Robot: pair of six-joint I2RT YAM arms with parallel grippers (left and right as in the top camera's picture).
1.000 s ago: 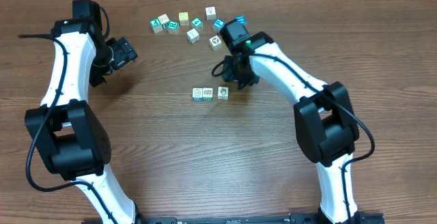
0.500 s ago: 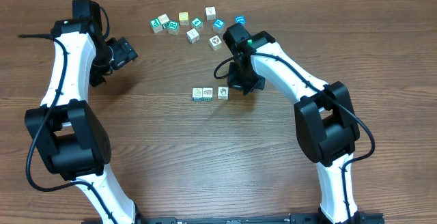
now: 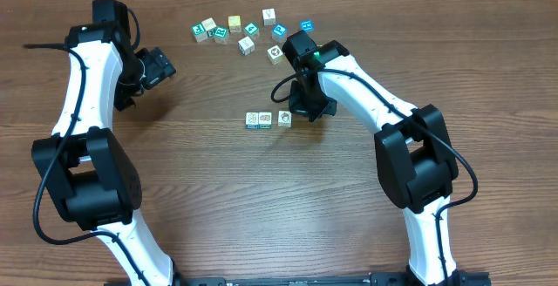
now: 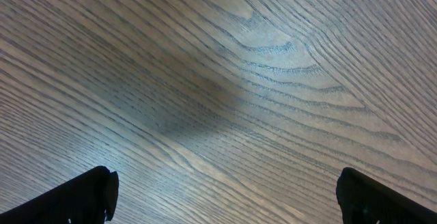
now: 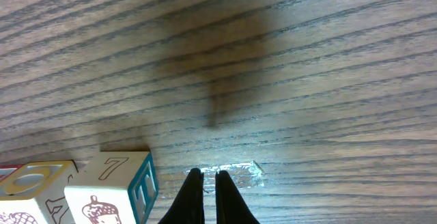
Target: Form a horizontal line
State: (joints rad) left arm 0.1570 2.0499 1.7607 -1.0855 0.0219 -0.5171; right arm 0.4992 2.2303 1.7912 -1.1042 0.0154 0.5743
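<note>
The horizontal line (image 3: 265, 119) is 3 cubes so far, mid-table, a bit toward the right arm's side. Its long axis runs left-right in the overhead view, square to the table (image 3: 218, 207) edge, white picture faces up. The left 2 cubes sit edge to edge. The right-end cube (image 3: 284, 118) looks a hair off the middle one from above; I cannot tell whether it is touching. Right gripper (image 3: 307, 105) is low, just beside that end of the row on its right. In the right wrist view the right gripper (image 5: 209, 176) has its jaws pinched almost together with nothing between them, over bare wood. The right-end cube (image 5: 109, 183) is just left of the fingers and apart from them: acorn on the white face, a "7" on the next face, teal side toward the fingers. Left gripper (image 3: 159, 66) is well apart from the row, up on the left side. In the left wrist view the left gripper (image 4: 224, 190) has its jaws spread wide, only wood grain below. The loose cubes (image 3: 247, 45) are scattered along the far side, about 11 of them, white, teal and 1 yellow, clear of the row.
</note>
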